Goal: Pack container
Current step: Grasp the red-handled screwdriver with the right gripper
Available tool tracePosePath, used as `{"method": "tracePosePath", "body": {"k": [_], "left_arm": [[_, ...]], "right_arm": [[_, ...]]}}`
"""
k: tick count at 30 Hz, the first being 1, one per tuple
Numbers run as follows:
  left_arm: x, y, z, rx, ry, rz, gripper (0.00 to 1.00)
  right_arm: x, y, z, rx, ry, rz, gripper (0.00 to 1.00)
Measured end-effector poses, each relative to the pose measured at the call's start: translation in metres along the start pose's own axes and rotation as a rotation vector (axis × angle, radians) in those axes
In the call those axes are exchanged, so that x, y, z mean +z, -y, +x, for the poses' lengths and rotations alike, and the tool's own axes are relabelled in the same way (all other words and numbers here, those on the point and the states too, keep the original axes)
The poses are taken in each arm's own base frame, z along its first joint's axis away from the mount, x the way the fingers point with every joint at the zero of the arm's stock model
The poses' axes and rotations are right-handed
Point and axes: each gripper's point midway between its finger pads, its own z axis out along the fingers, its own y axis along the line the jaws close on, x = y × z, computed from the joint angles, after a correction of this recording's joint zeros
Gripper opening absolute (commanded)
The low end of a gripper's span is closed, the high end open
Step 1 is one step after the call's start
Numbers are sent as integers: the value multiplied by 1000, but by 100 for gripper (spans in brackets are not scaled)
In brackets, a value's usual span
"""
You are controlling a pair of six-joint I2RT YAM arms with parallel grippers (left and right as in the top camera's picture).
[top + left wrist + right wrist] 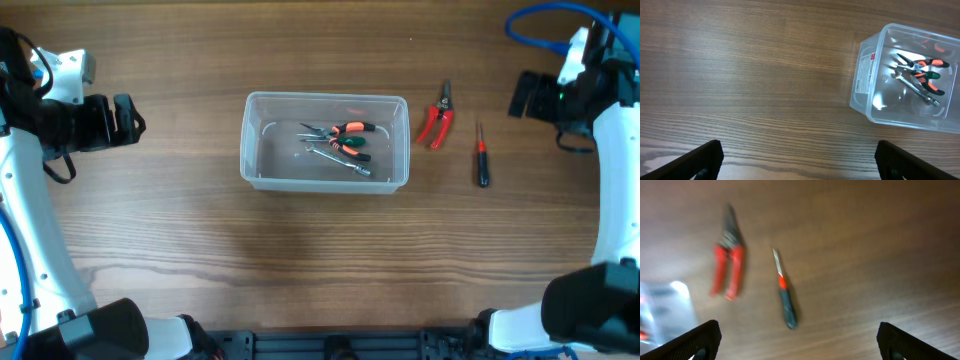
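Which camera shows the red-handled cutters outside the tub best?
The overhead view: the red-handled metal cutters appear whole and sharp, just right of the clear plastic tub. The right wrist view shows them larger but blurred. The left wrist view misses them.

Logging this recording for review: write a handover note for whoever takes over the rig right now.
Left gripper: jaws open, empty, left of the container.
Right gripper: jaws open, empty, right of the screwdriver.
Done: orange-handled pliers, a green-handled screwdriver and a silver tool lie in the container.
Left: red cutters and the screwdriver lie on the table right of the container, probably next to pack.
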Motion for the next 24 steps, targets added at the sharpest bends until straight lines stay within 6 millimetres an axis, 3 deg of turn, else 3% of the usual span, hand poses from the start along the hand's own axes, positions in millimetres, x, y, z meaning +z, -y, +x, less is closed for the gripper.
{"method": "tracePosePath", "body": {"k": [4,7,17,24], "left_arm": [[0,0,0,0,0,0,100],[0,0,0,0,0,0,100],[0,0,-1,1,4,-1,100],[0,0,-1,1,4,-1,100]], "right_arm": [[62,2,43,-113,-179,-70,100],[89,-4,66,-177,-265,-114,100],[138,-28,86,-318,-357,-164,100],[161,-6,90,-306,-394,-37,100]]}}
